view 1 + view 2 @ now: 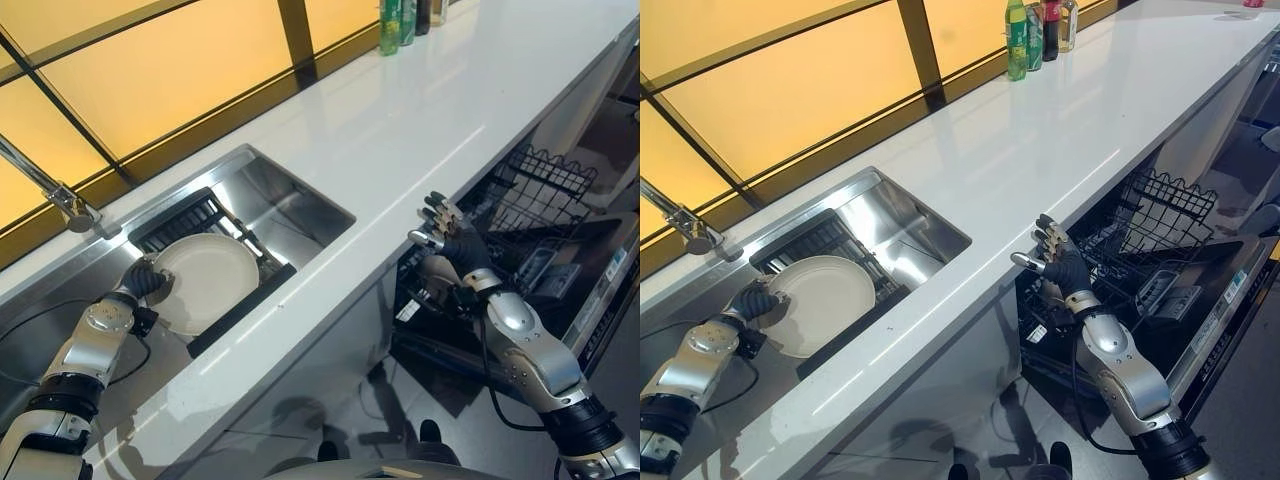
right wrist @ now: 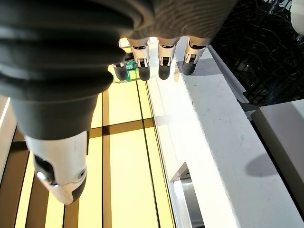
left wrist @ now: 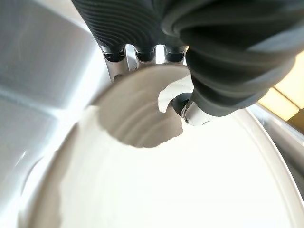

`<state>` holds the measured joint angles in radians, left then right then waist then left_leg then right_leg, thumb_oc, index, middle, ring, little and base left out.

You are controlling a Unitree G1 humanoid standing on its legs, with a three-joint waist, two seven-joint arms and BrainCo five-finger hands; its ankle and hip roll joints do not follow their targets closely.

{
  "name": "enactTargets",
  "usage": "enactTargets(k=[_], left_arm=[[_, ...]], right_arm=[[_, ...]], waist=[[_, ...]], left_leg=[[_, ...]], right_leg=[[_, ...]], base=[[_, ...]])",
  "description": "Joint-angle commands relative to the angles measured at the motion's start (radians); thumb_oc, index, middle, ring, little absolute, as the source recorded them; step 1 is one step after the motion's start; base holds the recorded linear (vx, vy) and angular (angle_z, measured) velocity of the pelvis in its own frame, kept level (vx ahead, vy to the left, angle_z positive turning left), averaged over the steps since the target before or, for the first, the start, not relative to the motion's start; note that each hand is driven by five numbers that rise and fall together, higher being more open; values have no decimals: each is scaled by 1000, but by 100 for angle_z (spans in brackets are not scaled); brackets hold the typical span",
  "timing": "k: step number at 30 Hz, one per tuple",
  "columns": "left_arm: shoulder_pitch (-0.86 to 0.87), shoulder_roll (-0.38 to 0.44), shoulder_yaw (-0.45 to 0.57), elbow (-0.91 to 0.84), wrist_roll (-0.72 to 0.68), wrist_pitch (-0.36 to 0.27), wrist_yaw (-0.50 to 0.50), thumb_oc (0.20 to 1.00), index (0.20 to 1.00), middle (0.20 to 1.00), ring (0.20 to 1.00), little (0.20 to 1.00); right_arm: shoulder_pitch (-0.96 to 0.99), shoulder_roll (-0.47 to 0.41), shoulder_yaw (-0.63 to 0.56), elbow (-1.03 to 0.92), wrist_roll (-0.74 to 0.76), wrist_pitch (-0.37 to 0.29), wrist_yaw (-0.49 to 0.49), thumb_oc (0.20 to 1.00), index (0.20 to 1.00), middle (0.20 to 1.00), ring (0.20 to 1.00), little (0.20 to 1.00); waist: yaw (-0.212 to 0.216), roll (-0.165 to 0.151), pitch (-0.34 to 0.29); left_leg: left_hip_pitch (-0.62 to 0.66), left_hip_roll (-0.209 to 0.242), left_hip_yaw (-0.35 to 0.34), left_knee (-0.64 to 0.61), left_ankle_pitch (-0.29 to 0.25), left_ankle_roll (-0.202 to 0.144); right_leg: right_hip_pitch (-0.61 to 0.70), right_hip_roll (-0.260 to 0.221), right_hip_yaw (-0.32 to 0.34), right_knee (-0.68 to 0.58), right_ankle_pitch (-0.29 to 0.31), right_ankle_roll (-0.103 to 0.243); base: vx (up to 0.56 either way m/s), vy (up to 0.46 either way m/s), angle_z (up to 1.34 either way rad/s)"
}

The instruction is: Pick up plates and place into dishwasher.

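Observation:
A white plate (image 1: 205,280) lies tilted on a black rack (image 1: 185,220) inside the steel sink (image 1: 295,205). My left hand (image 1: 145,278) is at the plate's left rim. In the left wrist view the thumb (image 3: 223,61) lies over the plate (image 3: 166,180) and the fingers curl behind its rim, pinching it. My right hand (image 1: 445,235) hangs open, fingers straight, in front of the counter edge above the open dishwasher. The dishwasher's black wire rack (image 1: 545,190) is pulled out and its door (image 1: 600,270) is folded down.
A long white counter (image 1: 400,130) runs between sink and dishwasher. A faucet (image 1: 70,205) stands at the sink's far left. Several bottles (image 1: 400,22) stand at the counter's back edge, by the yellow window wall.

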<state>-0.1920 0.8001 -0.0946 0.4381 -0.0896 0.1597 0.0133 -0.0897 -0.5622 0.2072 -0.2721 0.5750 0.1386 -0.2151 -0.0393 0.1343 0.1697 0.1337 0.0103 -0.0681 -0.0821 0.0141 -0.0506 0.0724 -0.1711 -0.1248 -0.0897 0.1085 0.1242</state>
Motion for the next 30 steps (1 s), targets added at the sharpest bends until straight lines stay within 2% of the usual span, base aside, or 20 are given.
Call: enactTargets(k=[1, 9, 14, 21, 25, 30], left_arm=[[-22, 81, 94, -75, 99, -63, 109, 200, 200, 200, 200, 200], [12, 82, 149, -197, 180, -79, 221, 200, 200, 200, 200, 200], [43, 68, 192, -269, 198, -147, 382, 200, 200, 200, 200, 200], [53, 3, 246, -373, 236, -273, 594, 200, 200, 200, 200, 200], [44, -24, 260, -406, 263, -337, 680, 200, 200, 200, 200, 200], [18, -33, 262, -441, 283, -379, 730, 200, 200, 200, 200, 200]], right_arm=[[-35, 42, 42, -64, 8, -91, 14, 1000, 1000, 1000, 1000, 1000], [-29, 59, 52, -62, 1, -112, -9, 1000, 1000, 1000, 1000, 1000], [-15, 68, 52, -63, -5, -133, -10, 1000, 1000, 1000, 1000, 1000], [-19, 88, 68, -65, -32, -169, -24, 1000, 1000, 1000, 1000, 1000], [-45, 91, 77, -67, -59, -198, -41, 1000, 1000, 1000, 1000, 1000], [-111, 67, 72, -87, -80, -233, -59, 1000, 1000, 1000, 1000, 1000]], waist=[[54, -43, -55], [76, -57, -58], [86, -67, -64], [101, -93, -79], [107, -104, -85], [115, -116, -96]], left_leg=[[-94, -17, -14, 34, 43, -3], [-98, -12, -26, 30, 46, -5], [-97, -10, -29, 26, 47, -7], [-94, -5, -38, 20, 45, -9], [-89, -3, -42, 18, 42, -11], [-83, 1, -44, 16, 39, -13]], right_leg=[[-20, 11, 4, 143, -136, -20], [-15, 18, -11, 140, -138, -24], [-11, 21, -17, 137, -138, -25], [-1, 29, -23, 128, -139, -27], [5, 33, -24, 125, -138, -28], [11, 41, -24, 125, -140, -30]], base=[[-20, -42, 5], [-15, -44, 4], [-1, -40, 1], [9, -52, 0], [17, -51, 1], [3, -53, 0]])
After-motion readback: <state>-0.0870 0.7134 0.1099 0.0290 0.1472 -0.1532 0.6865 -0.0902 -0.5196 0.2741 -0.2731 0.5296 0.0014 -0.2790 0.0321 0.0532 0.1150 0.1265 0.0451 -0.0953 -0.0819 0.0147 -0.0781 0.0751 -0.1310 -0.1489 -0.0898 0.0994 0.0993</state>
